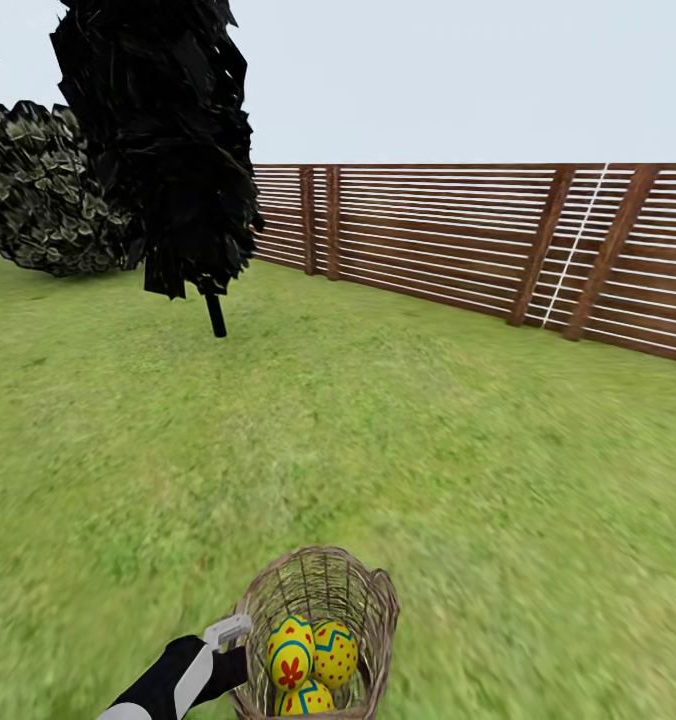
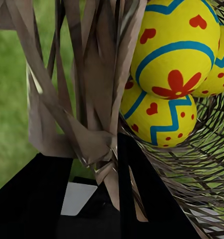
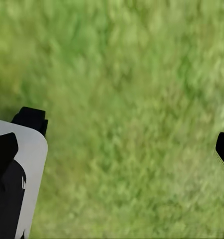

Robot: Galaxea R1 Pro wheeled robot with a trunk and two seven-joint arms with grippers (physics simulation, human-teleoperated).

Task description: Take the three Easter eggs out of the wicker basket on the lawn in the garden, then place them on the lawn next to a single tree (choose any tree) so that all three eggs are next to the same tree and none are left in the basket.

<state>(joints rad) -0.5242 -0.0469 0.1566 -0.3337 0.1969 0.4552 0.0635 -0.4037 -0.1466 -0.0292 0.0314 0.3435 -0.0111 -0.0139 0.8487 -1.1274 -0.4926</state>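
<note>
Wicker basket (image 1: 318,630): held off the lawn (image 1: 378,440), all three Easter eggs (image 1: 308,660) inside, stacked loosely.
Left pincer (image 2: 99,169): closed on the basket's woven wall beside the rim, strands bunched between its fingers.
Right pincer (image 3: 122,144): spread wide, empty, above grass.
Black-leaved tree (image 1: 163,140), bush (image 1: 38,190), slat fence (image 1: 478,240): far off; no pale trunk in sight.
Risk: one-sided hold probably lets the basket tip during travel, spilling eggs; wicker might slip free.

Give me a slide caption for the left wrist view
Left gripper clamps the wicker basket rim, three Easter eggs inside.
</note>
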